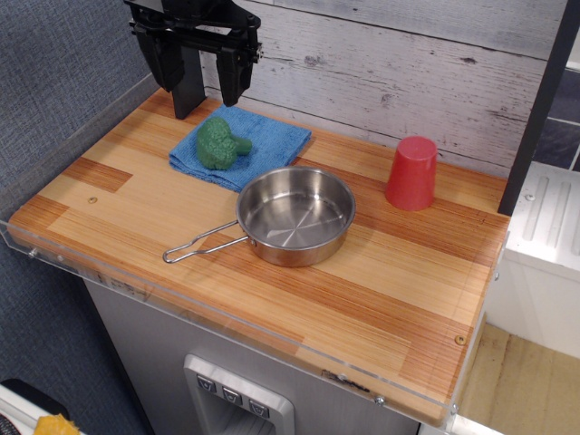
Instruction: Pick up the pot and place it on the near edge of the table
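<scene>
pot (295,216) empty, mid-table (390,299), upright

Whitewashed plank wall (408,63), grey fabric panel (54,63)

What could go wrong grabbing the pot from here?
1. The pot is shiny and round, so the open hand may slip on its rim.
2. Its thin wire handle could tip the pot if gripped there.
3. The green broccoli toy on the blue cloth lies between them.
</scene>
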Controlling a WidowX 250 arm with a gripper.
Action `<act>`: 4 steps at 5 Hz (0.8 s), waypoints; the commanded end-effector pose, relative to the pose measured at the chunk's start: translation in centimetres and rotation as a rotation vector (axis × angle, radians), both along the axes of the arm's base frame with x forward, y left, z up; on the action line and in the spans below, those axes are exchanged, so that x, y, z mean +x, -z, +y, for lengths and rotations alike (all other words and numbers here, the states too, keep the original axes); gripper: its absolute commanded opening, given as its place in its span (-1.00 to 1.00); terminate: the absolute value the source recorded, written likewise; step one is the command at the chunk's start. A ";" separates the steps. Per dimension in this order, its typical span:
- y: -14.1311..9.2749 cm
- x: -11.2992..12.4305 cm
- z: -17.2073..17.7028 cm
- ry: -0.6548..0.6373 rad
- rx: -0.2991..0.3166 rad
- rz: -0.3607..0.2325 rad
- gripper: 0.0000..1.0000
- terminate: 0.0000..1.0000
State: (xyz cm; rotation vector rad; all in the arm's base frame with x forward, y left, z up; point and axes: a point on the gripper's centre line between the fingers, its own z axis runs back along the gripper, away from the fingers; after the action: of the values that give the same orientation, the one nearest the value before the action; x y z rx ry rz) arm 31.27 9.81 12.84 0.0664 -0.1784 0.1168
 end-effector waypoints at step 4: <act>1.6 -0.9 -7.0 0.231 0.016 0.000 1.00 -1.00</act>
State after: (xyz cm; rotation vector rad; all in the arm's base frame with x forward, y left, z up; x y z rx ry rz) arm 30.26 2.18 9.51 0.0508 -0.1319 -0.1306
